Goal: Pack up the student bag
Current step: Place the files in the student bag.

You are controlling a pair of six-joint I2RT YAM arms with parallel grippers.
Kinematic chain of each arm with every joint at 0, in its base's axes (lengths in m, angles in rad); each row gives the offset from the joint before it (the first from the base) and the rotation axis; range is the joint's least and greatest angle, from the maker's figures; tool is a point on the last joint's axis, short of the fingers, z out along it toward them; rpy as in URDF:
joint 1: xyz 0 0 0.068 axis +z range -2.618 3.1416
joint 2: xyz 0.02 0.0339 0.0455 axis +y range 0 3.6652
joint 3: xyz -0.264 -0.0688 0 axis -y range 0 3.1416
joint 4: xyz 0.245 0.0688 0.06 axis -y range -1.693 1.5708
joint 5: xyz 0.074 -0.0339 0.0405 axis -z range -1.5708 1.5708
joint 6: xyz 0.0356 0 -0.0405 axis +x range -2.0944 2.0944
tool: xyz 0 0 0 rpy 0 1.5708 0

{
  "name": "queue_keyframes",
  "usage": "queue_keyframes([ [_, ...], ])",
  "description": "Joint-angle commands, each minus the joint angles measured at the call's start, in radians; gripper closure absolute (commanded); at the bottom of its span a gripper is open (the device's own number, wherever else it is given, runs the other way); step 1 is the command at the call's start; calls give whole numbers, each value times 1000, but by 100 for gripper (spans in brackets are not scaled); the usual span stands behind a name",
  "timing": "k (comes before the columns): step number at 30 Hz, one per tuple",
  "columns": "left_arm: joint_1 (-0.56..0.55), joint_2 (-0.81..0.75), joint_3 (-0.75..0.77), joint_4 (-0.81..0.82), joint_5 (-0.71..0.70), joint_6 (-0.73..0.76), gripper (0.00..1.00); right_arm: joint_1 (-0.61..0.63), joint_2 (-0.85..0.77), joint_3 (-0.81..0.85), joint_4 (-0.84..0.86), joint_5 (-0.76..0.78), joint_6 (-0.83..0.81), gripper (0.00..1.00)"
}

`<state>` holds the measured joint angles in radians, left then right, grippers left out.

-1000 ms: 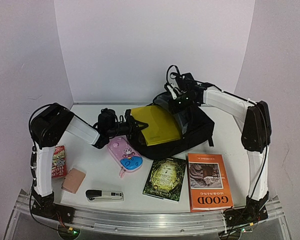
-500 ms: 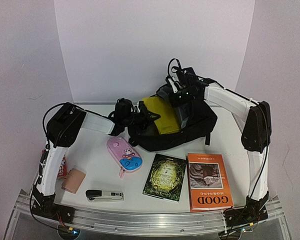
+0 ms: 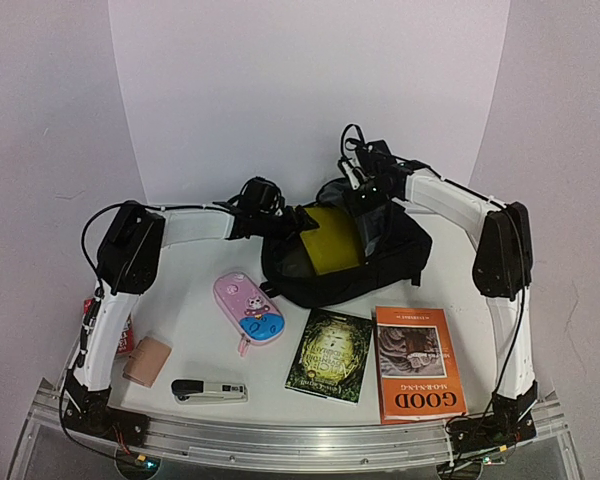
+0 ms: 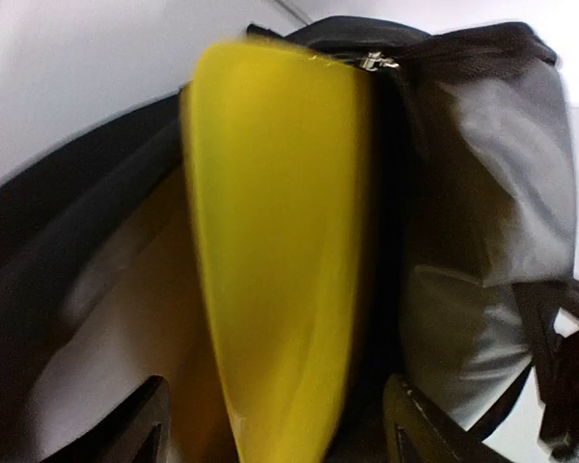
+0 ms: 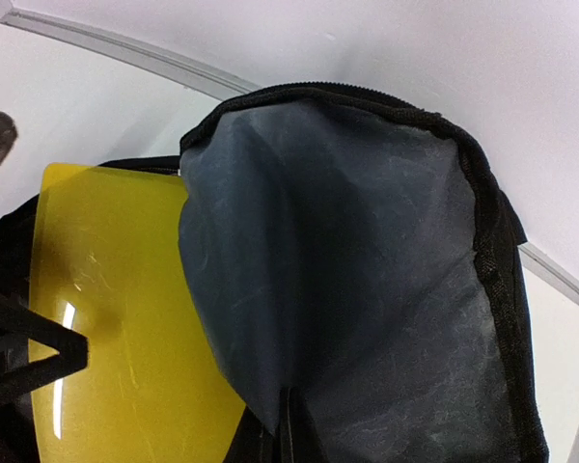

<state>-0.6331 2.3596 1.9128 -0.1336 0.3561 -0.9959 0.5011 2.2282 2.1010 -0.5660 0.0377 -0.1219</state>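
In front of the black fabric student bag (image 3: 385, 265) lie a dark green book (image 3: 330, 356) and an orange book (image 3: 418, 362). The bag rests unzipped on the white table (image 3: 180, 290), a flat yellow plastic folder (image 3: 332, 238) in its mouth. At its left the left gripper (image 3: 292, 222) seems spread open around the folder; at its top the right gripper (image 3: 364, 195) clamps its raised flap.

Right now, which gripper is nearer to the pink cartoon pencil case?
Left. The left gripper sits open at the mouth of the student bag, beside the yellow folder, just behind the pink pencil case. The right gripper is farther back, pinching the bag's raised flap.
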Motion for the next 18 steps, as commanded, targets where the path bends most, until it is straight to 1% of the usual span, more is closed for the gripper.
queue_keyframes([
  [1,2,-39,121,-282,-146,146,2,-50,-10,41,81,32,0,100],
  [4,3,-47,153,-346,-220,192,0,-54,-20,15,87,-7,-2,100],
  [7,0,-76,146,-352,-267,259,0,-54,-26,-14,88,-61,2,100],
  [9,-6,-98,148,-367,-313,314,0,-55,-27,-32,88,-64,-1,100],
  [12,-1,-107,181,-434,-376,396,1,-54,-22,-55,88,-52,-11,100],
  [14,14,-88,218,-472,-366,435,7,-54,-24,-62,87,-58,-9,100],
  [16,35,-56,256,-509,-323,452,14,-54,-28,-60,87,-66,-2,100],
  [18,49,-39,261,-497,-281,483,20,-54,-33,-54,86,-71,5,99],
])
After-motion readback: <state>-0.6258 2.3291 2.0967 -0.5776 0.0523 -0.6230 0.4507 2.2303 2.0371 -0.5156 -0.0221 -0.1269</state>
